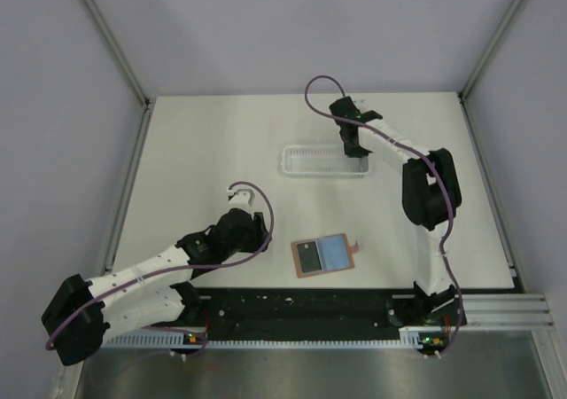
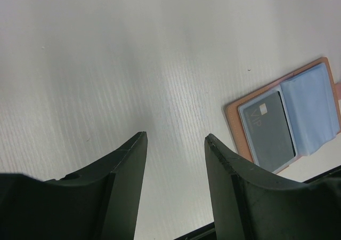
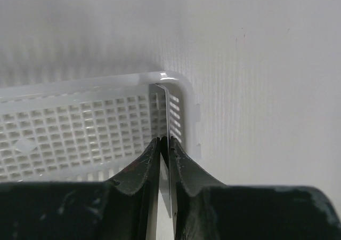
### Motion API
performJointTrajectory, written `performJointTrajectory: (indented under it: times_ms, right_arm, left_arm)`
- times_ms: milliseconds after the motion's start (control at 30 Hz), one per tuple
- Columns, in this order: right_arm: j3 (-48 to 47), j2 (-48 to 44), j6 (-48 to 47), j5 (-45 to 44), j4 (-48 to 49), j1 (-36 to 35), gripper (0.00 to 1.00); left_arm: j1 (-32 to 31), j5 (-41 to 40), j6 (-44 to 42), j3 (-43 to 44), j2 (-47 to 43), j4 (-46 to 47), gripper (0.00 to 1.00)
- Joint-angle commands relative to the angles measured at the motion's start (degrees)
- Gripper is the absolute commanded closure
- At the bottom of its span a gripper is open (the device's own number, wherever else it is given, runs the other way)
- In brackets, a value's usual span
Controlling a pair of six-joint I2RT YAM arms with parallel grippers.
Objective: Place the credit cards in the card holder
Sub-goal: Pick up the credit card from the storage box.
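The right pincer [image 3: 165, 140] was pinched narrow across the flat faces of a thin black plastic credit card [image 3: 168, 114], on edge between its tips in the white slatted tray [image 3: 80, 128], likely light, stiff, slippery.

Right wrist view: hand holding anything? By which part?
Right hand pinches one credit card, seen edge-on, by its near edge, in the white tray. Left hand open, holds nothing.

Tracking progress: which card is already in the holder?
The white-marked card, flat inside the holder; the other card stands edge-up, pinched in the right claw.
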State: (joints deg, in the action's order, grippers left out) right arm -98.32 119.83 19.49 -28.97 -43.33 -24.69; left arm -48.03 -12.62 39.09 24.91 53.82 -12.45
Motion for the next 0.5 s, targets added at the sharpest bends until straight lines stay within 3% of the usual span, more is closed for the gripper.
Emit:
performJointTrajectory:
  times_ms: [0, 467]
  right_arm:
    - [-0.99, -4.87, -0.33, 1.55, -0.53, 0.60, 0.92]
    - [-0.03, -6.28, -0.94, 0.06, -1.23, 0.52, 0.94]
  left_arm:
    - [0.39, 0.41, 0.64, -0.21, -1.18, 2.25, 0.47]
    - [0.39, 0.76, 1.16, -0.47, -1.62, 2.08, 0.47]
